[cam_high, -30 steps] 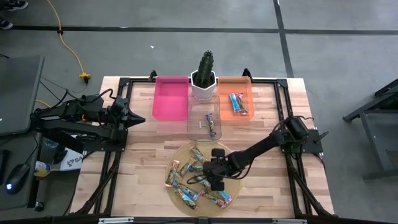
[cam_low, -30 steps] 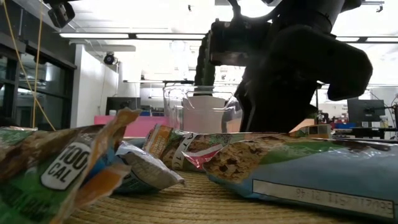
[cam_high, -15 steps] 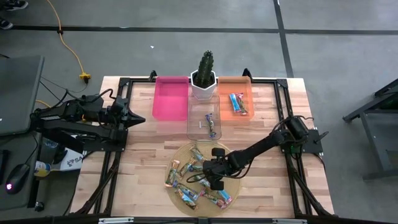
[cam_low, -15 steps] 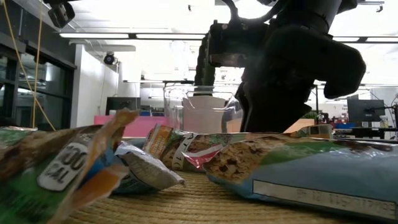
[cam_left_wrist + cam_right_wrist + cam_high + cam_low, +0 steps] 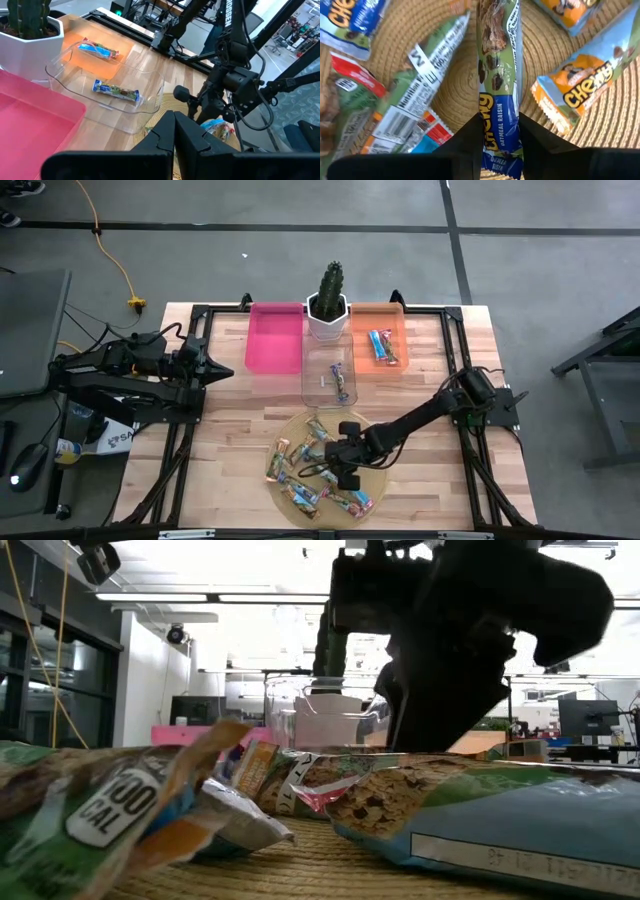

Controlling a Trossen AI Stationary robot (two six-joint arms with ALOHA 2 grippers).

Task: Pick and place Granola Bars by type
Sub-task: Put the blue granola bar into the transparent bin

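**A:** Over the last second the right end effector [image 5: 343,467] has crept a little toward the near edge of the woven mat [image 5: 372,430], and its fingers have narrowed onto a bar. What does it have?

**B:** A green-and-blue granola bar [image 5: 498,75] marked oatmeal raisin. The right wrist view shows the two dark fingers [image 5: 470,137] pressed against either side of the wrapper, with the bar lying on the mat among the others, not yet lifted.

**A:** And the left arm?

**B:** Parked over the left side of the tabletop [image 5: 230,430], well apart from the pile. Its end effector [image 5: 222,370] is pinched together on nothing.

**A:** How far along does the sorting look?

**B:** Early, by my reading. The orange bin [image 5: 400,320] holds what appear to be two bars, one blue-wrapped. The clear bin [image 5: 308,385] holds one blue-and-green bar [image 5: 340,383]. The pink bin [image 5: 275,338] shows none.

**A:** So most are still waiting.

**B:** Yes, roughly ten or more wrapped bars [image 5: 300,470] remain scattered on the mat. The cactus pot [image 5: 327,315] stands between the pink and orange bins.

**A:** Which bin takes this one?

**B:** Hard to call from here; it needs matching to a wrapper already sorted.
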